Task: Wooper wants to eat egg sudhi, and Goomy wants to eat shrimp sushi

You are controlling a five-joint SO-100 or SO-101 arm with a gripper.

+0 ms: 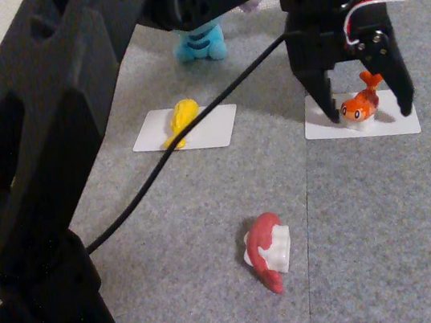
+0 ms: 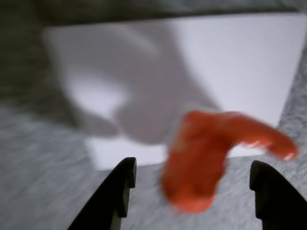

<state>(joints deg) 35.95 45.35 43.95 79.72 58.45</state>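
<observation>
Looking like a home play setup rather than a lab: grey carpet tiles (image 1: 377,267) covering the floor, a pale wall running behind, white cards (image 1: 211,130) lying as plates, toy sushi and a blue plush (image 1: 199,43) sitting about.

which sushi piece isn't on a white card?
The red-and-white piece, lying on bare grey mat. The yellow one and orange one each sit on a card.
</observation>
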